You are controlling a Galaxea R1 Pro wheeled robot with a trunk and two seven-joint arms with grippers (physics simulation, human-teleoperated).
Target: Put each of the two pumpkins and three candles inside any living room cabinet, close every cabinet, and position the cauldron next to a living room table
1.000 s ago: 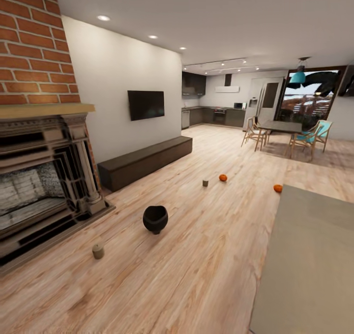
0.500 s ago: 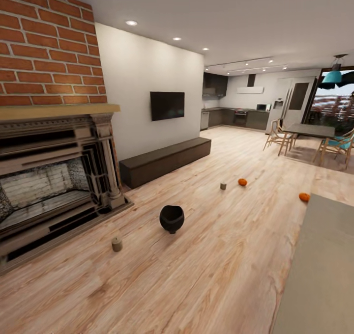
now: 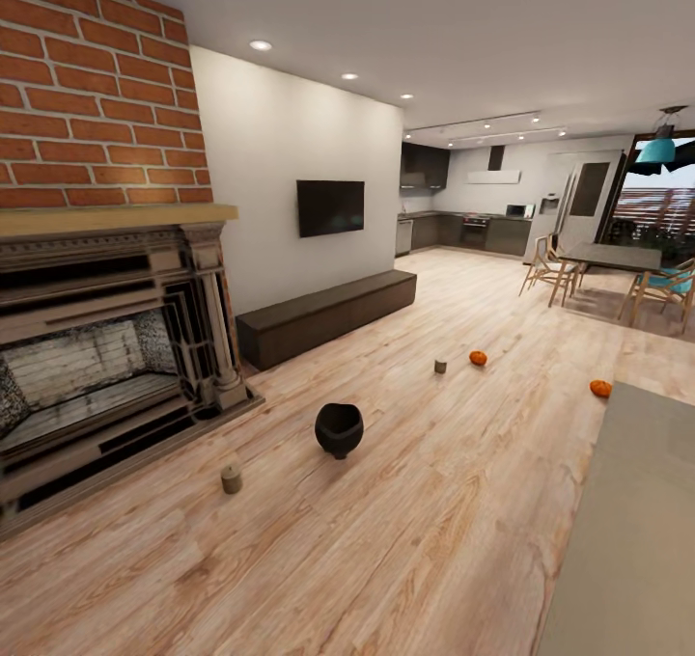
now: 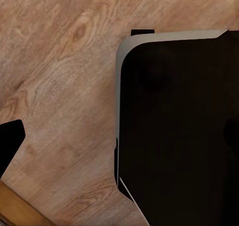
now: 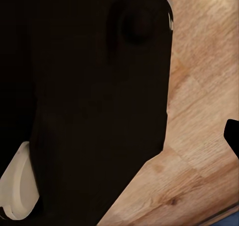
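Nothing is judged stowed: two bright-orange round pumpkins (image 3: pixel 478 358) (image 3: pixel 600 388) at 2 o'clock, two olive-grey stub candles (image 3: pixel 440 366) (image 3: pixel 231 479) and the black round-bellied cauldron (image 3: pixel 339 429) lie on the plank floor; the long dark-brown wood cabinet (image 3: pixel 326 315) at 12 o'clock appears closed; gripper states cannot be told.

Floor: cauldron (image 3: pixel 339 429) centre; candle (image 3: pixel 231 479) left of it; pumpkins (image 3: pixel 478 358) beyond, right; cabinet (image 3: pixel 326 316) behind.

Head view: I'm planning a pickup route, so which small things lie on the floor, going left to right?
Candle → cauldron → second candle → pumpkin → second pumpkin.
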